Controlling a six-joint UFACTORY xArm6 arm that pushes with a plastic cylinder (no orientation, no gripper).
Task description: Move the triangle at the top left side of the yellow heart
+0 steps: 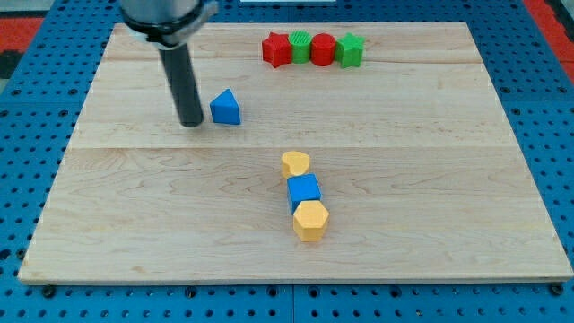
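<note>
A blue triangle [226,108] lies on the wooden board [134,224] in the upper left part of the view. My tip [191,123] rests on the board just to the triangle's left, a small gap apart. The yellow heart [295,163] lies near the board's middle, below and to the right of the triangle. A blue cube [304,189] touches the heart's lower side, and a yellow hexagon [311,220] sits below the cube.
A row of blocks stands near the view's top: a red star [277,49], a green block [300,42], a red cylinder [323,48] and a green block [350,51]. A blue perforated surface surrounds the board.
</note>
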